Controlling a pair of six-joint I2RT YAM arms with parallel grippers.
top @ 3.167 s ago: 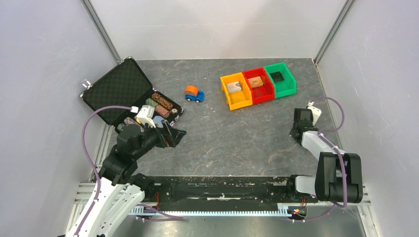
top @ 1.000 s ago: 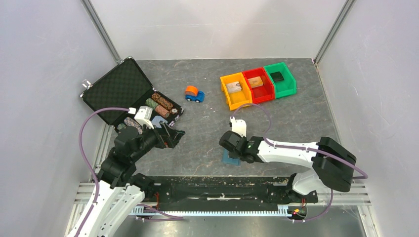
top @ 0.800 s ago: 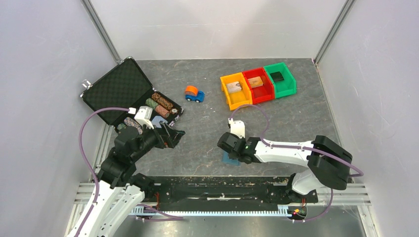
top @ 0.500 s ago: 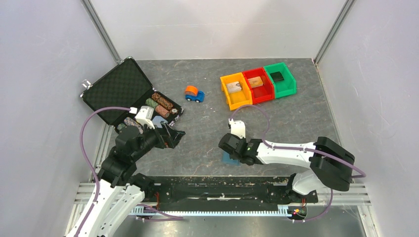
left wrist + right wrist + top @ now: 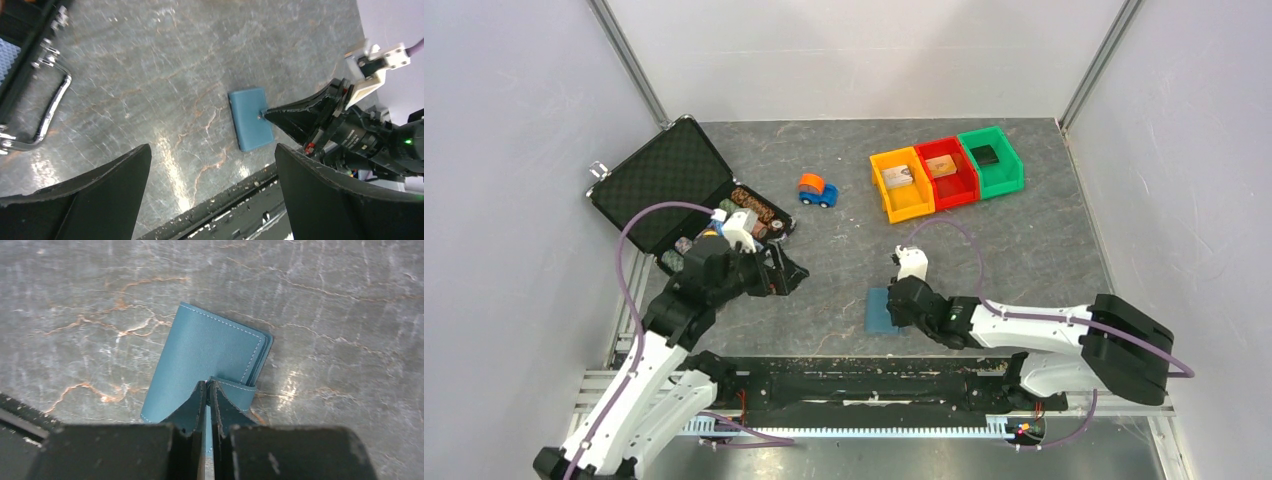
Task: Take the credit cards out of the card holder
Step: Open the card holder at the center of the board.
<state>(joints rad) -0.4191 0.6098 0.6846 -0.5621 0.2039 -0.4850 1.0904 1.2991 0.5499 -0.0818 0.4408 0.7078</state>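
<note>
The card holder [image 5: 880, 311] is a flat light-blue wallet lying folded shut on the grey table near its front edge. It also shows in the left wrist view [image 5: 248, 122] and the right wrist view [image 5: 202, 352]. My right gripper [image 5: 898, 308] [image 5: 207, 384] is shut on its small closing tab [image 5: 236, 390], which curls up at the fingertips. My left gripper [image 5: 790, 272] [image 5: 212, 150] hangs open over bare table to the left of the holder, nothing between its fingers. The credit cards are hidden inside the closed holder.
An open black case [image 5: 664, 180] with rows of poker chips [image 5: 752, 210] sits at the back left; its metal handle [image 5: 47, 112] shows. A blue-and-orange toy car [image 5: 816, 189] stands mid-table. Orange [image 5: 902, 185], red [image 5: 948, 172] and green [image 5: 991, 160] bins each hold a small flat piece.
My right gripper closed on the holder's tab, and the arm swung left across the table, leaving most of the holder uncovered. My left arm came down a little.
</note>
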